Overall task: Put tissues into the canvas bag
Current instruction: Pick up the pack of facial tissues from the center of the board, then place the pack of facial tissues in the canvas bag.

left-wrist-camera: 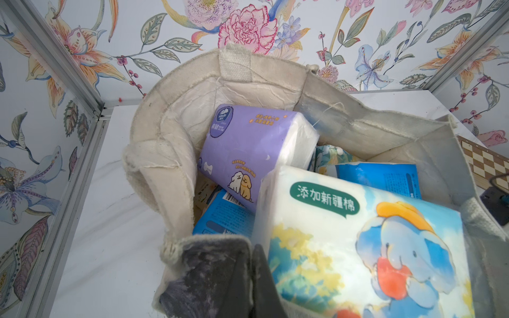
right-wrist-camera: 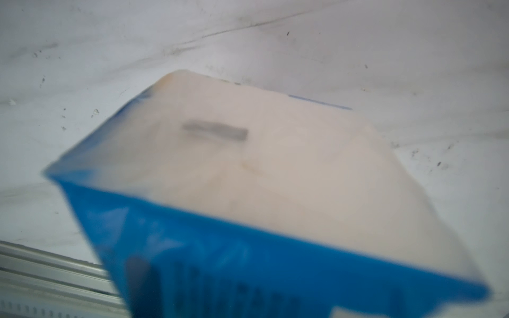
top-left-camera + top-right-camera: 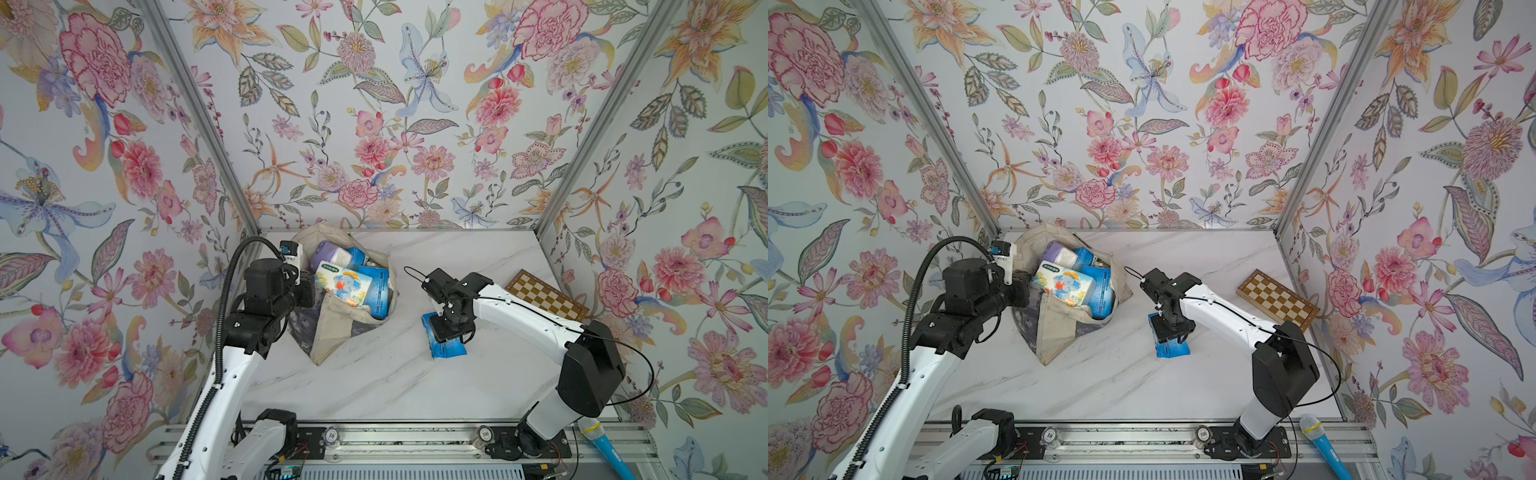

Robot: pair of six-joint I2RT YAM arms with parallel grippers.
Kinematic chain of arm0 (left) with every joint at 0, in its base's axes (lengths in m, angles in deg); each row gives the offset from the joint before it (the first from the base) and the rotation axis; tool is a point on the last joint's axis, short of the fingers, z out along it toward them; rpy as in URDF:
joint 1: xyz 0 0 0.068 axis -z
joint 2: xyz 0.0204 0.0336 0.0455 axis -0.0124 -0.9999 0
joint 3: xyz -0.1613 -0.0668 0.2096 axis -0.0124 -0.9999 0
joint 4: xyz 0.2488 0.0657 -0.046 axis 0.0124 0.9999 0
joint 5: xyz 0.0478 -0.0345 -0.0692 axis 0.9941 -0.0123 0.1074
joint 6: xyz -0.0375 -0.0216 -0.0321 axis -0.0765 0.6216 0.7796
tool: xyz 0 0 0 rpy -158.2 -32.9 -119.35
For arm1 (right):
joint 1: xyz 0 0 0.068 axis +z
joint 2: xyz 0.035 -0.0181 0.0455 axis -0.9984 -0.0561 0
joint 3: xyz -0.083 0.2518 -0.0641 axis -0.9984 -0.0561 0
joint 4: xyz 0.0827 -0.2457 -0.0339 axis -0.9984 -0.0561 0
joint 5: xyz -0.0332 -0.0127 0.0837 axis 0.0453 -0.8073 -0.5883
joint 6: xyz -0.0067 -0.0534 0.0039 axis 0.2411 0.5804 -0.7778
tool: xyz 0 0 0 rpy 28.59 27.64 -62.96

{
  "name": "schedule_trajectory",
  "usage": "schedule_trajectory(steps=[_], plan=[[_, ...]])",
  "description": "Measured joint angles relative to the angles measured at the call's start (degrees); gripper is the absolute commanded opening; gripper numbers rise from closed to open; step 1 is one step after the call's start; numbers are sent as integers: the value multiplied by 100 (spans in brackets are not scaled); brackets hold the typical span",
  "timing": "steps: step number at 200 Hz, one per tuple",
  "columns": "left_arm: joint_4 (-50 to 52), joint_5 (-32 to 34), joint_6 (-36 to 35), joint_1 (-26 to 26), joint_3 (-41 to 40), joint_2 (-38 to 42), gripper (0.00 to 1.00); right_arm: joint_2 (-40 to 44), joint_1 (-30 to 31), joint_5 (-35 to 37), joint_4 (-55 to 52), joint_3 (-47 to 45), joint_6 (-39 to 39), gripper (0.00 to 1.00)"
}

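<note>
the left arm (image 3: 232, 382) and right arm (image 3: 523, 309) are white shells with black joints; a ribbed black conduit (image 3: 221, 316) (left only) and a thin black wire (image 3: 653, 374) run alongside.

You are working in a staged robot test cell, not a lived-in room. Floral wallpaper panels (image 3: 374, 124) form three walls, framed by bare aluminium posts (image 3: 199, 116). A marble-look tabletop (image 3: 374, 382) lies between them. The left arm (image 3: 216, 399) and right arm (image 3: 519, 307) mount on an aluminium rail (image 3: 415, 446) at the near edge, with a blue microphone (image 3: 602, 444) at near right.
</note>
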Motion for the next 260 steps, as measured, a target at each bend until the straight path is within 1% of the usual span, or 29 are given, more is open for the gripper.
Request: schedule_trajectory(steps=[38, 106, 167, 219, 260], plan=[[-4, 20, 44, 0, 33, -72, 0, 7, -330, 85, 15, 520, 245, 53], [22, 125, 46, 4, 103, -149, 0, -74, -778, 302, 37, 1823, 778, 52], [107, 149, 68, 4, 192, -203, 0, -603, -787, 387, 59, 3495, 1261, 51], [118, 155, 87, 4, 201, -214, 0, -1235, -702, 398, 223, 5219, 1652, 51], [116, 192, 90, 4, 267, -323, 0, -1646, -450, 234, 699, 6006, 1873, 50]])
